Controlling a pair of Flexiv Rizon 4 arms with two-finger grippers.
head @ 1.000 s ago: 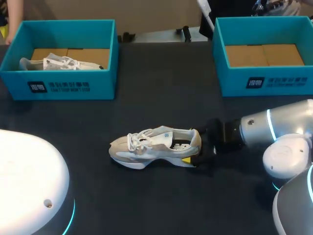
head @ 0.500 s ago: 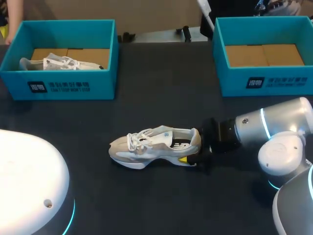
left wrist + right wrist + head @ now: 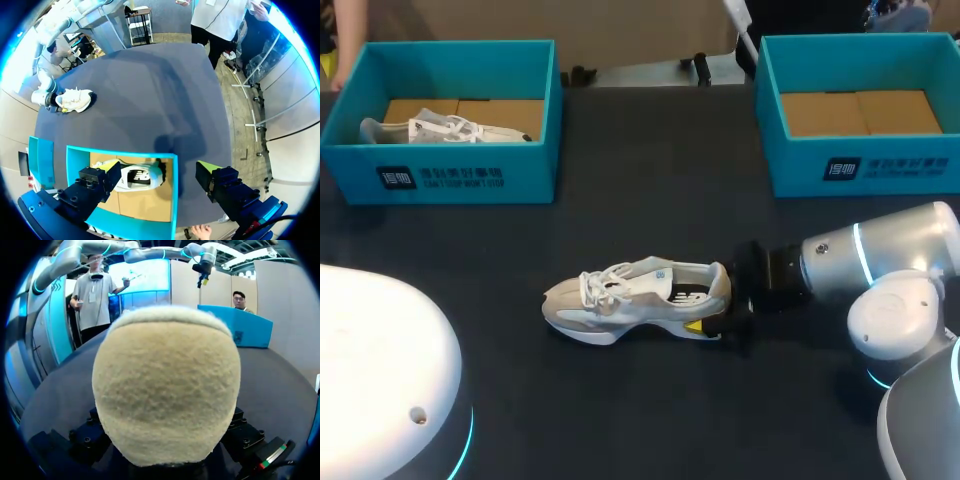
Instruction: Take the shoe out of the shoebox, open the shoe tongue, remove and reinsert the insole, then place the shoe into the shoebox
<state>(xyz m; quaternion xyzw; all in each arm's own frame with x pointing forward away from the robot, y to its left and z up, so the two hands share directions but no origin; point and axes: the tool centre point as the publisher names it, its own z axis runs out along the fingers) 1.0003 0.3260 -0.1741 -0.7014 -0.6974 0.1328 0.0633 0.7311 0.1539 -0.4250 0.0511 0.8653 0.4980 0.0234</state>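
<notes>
While the beige-and-white laced sneaker (image 3: 635,298) stands on the dark table (image 3: 650,180), outside the teal cardboard shoeboxes (image 3: 470,160), the right gripper (image 3: 718,310) sits at its heel, grip state cannot be told | left gripper (image 3: 157,171) spread | shoe probably light, upper soft, heel stiffer: hold there

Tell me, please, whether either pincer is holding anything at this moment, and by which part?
The right pincer sits at the heel of the shoe, but whether it grips cannot be told. The left pincer, open, holds nothing.
</notes>
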